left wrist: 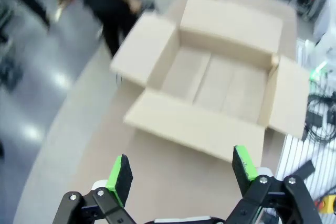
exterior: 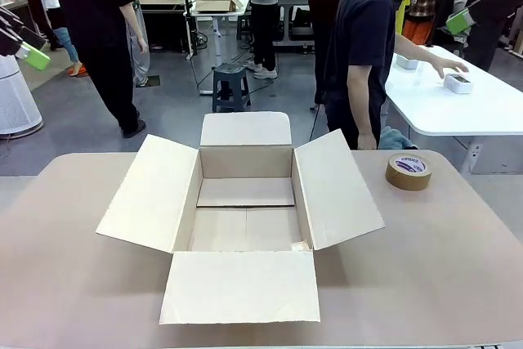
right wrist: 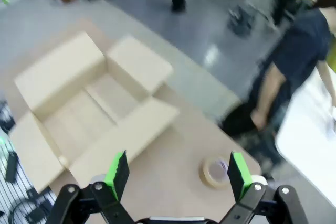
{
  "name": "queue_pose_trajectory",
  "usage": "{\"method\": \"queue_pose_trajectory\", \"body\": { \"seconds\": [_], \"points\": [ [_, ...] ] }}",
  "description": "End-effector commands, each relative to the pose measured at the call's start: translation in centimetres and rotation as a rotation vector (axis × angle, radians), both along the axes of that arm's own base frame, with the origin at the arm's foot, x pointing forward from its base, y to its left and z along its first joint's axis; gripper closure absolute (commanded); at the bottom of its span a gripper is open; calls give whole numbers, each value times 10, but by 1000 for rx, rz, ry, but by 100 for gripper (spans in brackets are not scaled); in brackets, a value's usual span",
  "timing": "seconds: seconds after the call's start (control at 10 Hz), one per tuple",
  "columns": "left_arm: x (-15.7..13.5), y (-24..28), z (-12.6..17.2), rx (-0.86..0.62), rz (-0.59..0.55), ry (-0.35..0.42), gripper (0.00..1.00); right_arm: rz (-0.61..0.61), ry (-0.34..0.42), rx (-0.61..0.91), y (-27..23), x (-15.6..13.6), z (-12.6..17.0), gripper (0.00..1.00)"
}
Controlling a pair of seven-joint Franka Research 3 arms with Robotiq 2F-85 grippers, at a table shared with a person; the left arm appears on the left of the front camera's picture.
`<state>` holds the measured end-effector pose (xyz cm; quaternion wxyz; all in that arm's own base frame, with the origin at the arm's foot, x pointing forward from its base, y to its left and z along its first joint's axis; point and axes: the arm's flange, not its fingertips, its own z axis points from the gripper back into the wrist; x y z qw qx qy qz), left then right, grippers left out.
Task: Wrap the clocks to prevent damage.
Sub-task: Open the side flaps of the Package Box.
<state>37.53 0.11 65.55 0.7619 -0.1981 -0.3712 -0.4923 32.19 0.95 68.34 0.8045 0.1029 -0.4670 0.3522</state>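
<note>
- Whitish, flat and rectangular, the small packet you may take for the clocks (exterior: 458, 82) lies on the white side counter (exterior: 490, 112), beyond the far right corner of your own counter and well apart from the box. It is too small for you to tell whether any wrap covers it.
- A person's hand (exterior: 448, 65) is spread over that smooth white top, just beside the packet. A second small white block (exterior: 406, 61) sits a little farther back.
- Closer to you, a brown tape roll (exterior: 409, 171) lies flat near the far right edge of your counter, a round ring with a pale printed core.
- At the middle stands the cardboard box (exterior: 245, 161), plain tan and matte. All four flaps are folded outward, and the bottom panels meet in a seam across its floor.
- Your counter (exterior: 425, 267) is a dull beige sheet with rounded far corners.
- Your left tool (left wrist: 182, 169) hangs above the counter on the box's side. Its black fingers with green pads are spread wide, with nothing between them.
- Your right tool (right wrist: 177, 171) hangs high over the counter's right part, above the tape roll. Its jaws are equally wide apart and hold nothing.
</note>
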Motion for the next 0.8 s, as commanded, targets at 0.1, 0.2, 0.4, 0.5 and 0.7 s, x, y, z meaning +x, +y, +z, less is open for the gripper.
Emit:
{"method": "queue_pose_trajectory", "body": {
  "seconds": [0.1,0.2,0.4,0.5,0.7],
  "points": [
    [8,10,-36,-197,-153,-42,0,274,172,264,-35,24,-52,0],
    [1,14,-50,-170,-140,-125,0,304,200,258,-47,25,-62,0],
    [-1,28,-64,-177,-105,-87,0,260,202,220,-56,22,-69,0],
    [-6,34,-65,-173,-110,-83,0,222,165,206,-58,20,-70,0],
    [-10,39,-60,-125,-121,-91,0,189,138,181,-61,14,-73,0]
  ]
}}
